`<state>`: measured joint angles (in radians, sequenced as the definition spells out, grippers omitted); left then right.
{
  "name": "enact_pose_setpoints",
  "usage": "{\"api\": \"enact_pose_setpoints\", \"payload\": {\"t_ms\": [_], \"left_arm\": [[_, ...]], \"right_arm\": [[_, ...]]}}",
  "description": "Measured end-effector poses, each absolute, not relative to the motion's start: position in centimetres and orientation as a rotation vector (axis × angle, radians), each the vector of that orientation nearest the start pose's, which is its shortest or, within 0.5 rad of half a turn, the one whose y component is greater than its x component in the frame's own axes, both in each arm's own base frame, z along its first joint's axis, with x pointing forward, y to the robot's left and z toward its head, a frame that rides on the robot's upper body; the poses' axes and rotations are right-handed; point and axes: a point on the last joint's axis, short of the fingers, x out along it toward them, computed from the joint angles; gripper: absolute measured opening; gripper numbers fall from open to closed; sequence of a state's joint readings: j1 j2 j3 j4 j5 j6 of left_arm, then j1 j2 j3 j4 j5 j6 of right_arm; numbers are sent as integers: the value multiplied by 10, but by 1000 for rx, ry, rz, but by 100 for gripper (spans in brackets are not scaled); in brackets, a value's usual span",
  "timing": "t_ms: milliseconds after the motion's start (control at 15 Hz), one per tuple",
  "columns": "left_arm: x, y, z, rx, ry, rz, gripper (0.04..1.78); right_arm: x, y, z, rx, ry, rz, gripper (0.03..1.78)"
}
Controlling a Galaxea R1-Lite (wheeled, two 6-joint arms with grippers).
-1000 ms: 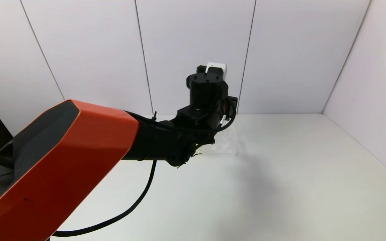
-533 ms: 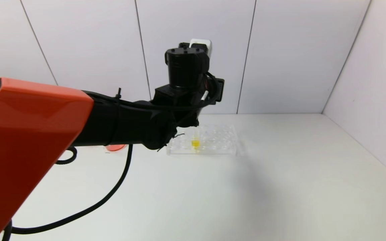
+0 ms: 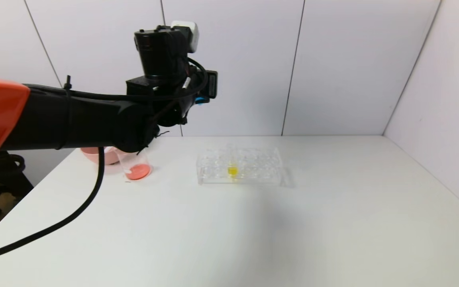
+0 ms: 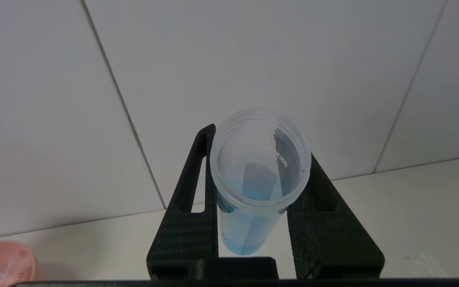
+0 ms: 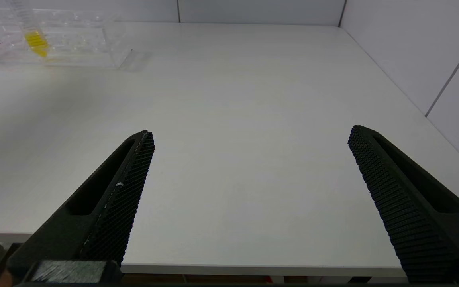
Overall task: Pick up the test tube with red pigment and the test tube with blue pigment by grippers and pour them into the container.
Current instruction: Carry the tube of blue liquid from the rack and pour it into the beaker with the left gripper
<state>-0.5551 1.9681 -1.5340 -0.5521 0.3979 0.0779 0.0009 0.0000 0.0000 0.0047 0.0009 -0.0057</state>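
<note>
My left gripper [image 3: 203, 93] is raised high above the table, a little right of and above the container [image 3: 136, 166], a clear beaker with orange-red liquid in its bottom. In the left wrist view this gripper [image 4: 259, 143] is shut on the test tube with blue pigment [image 4: 253, 191]; its open mouth faces the camera and the blue liquid sits at its rounded end. The test tube with red pigment is out of view. My right gripper [image 5: 249, 135] is open and empty, low over the table's front edge.
A clear tube rack [image 3: 253, 167] stands mid-table and holds a tube with yellow liquid [image 3: 232, 170]; rack [image 5: 74, 44] and yellow tube [image 5: 36, 42] also show in the right wrist view. A pink bowl [image 3: 96, 156] sits behind the beaker. The left arm's black cable [image 3: 54, 227] hangs over the table's left side.
My left arm has swung left and up with the blue tube, away from over the rack to above the beaker. The rack, yellow tube, beaker and bowl are now uncovered.
</note>
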Motion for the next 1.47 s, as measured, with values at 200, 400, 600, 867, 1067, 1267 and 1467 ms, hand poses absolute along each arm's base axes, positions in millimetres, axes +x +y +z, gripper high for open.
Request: {"api": "enact_pose_setpoints", "payload": {"t_ms": [200,400,600,867,1067,1267,1467], "left_arm": [[354,-174,286,33,-108,-121,50],[361,-137,286,43,-103,-81,50],[366,-101,284,54,-92,-43,50],[370,-56,277,68,-72,-7,50],[371,-27,272,73,-67,28,50],[372,-6,268,75,-56,44,50],[371,11,264,75,-55,75,50]], "right_arm": [[-23,0,75,-6,5,2,177],[-23,0,75,-6,5,1,177],[-23,0,75,-6,5,2,177],[-23,0,75,-6,5,2,177],[-23,0,75,-5,5,1,177],[-23,0,75,-6,5,3,177],[-23,0,75,-5,5,2,178]]}}
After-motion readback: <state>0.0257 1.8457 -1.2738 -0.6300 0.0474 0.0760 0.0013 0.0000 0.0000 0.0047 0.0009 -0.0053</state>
